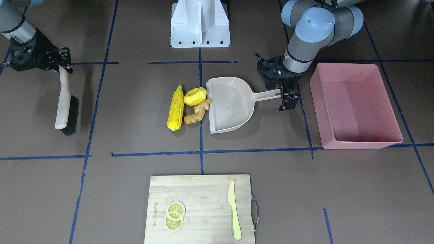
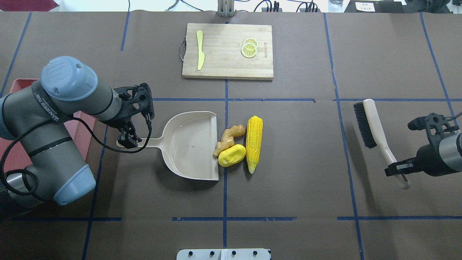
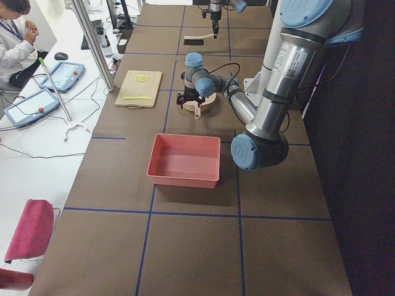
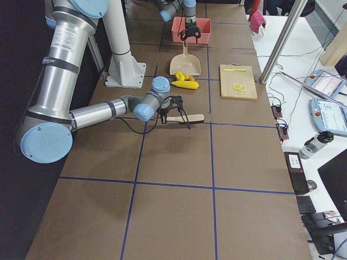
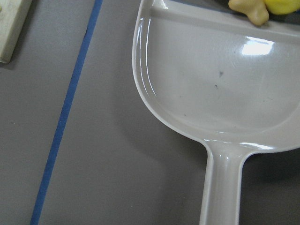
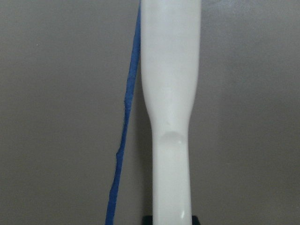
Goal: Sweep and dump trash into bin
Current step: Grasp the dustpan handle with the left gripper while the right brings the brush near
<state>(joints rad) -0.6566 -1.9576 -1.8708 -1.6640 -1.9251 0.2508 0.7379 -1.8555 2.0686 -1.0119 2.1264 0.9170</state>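
The corn cob (image 2: 253, 142), the yellow potato lump (image 2: 232, 155) and the tan ginger root (image 2: 228, 139) lie together on the table at the open mouth of a beige dustpan (image 2: 191, 144). My left gripper (image 2: 130, 139) is open above the dustpan's handle; the pan lies flat. The pink bin (image 1: 352, 105) stands beside the left arm, mostly hidden behind it in the overhead view. My right gripper (image 2: 397, 168) is shut on the handle of a black-bristled brush (image 2: 371, 122), far to the right of the trash. The trash also shows in the front view: corn (image 1: 176, 108), potato (image 1: 195, 96), ginger (image 1: 198, 112).
A wooden cutting board (image 2: 227, 50) with a yellow-green knife (image 2: 199, 54) and lemon slices (image 2: 249, 48) lies at the far side of the table. The white robot base (image 1: 200, 23) stands at the near side. Blue tape lines cross the brown table.
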